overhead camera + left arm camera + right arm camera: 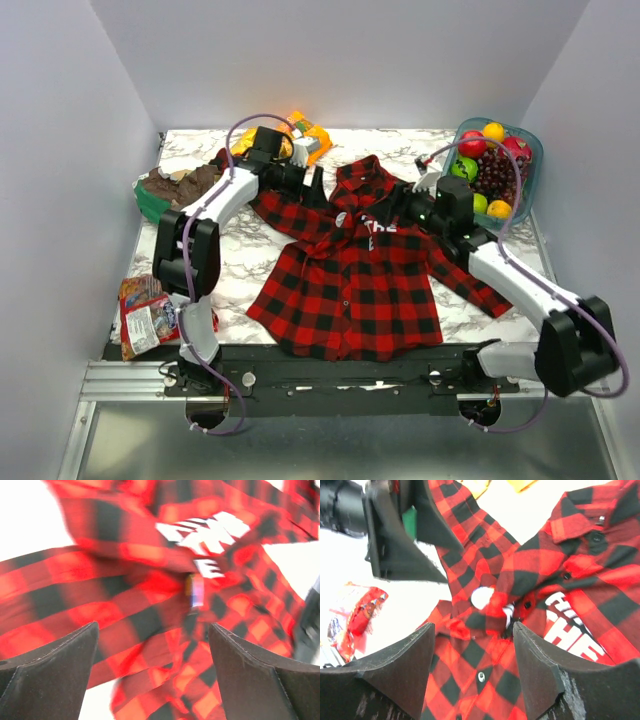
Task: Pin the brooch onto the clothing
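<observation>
**Brooch on shirt; both grippers open**

The left gripper stood wide open over the shirt's shoulder, holding nothing. The right gripper was likewise spread and empty, over the chest. The white block letters showed "HE"; the rest could not be read. The shirt lay collar far, hem near, long axis near-to-far. The brooch lay on the chest beside the letters, on the left arm's side.
</observation>
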`<move>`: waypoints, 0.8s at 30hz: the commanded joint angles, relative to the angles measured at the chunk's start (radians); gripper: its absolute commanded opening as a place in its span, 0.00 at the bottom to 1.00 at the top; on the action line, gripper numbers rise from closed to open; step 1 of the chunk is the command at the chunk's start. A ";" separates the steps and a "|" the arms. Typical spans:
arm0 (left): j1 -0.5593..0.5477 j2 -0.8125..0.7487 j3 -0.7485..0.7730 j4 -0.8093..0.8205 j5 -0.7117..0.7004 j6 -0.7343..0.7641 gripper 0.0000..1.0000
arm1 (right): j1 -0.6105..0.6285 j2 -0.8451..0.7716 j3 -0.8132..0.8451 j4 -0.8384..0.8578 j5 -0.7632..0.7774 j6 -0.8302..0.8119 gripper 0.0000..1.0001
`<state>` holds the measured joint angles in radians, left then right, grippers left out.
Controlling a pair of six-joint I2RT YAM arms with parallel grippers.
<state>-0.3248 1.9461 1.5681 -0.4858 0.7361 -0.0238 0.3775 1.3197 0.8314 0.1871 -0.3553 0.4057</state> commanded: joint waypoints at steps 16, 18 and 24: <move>0.092 0.129 0.099 -0.068 -0.517 -0.011 0.71 | -0.008 -0.373 -0.138 -0.373 0.076 -0.021 0.72; 0.089 0.152 0.128 -0.074 -0.520 -0.018 0.71 | -0.006 -0.398 -0.152 -0.386 0.070 -0.019 0.72; 0.064 0.209 0.162 -0.076 -0.564 -0.011 0.70 | -0.006 -0.439 -0.189 -0.399 0.061 -0.007 0.72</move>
<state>-0.2371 2.1281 1.6825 -0.5442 0.2165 -0.0349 0.3775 0.9031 0.6769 -0.1726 -0.2886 0.3859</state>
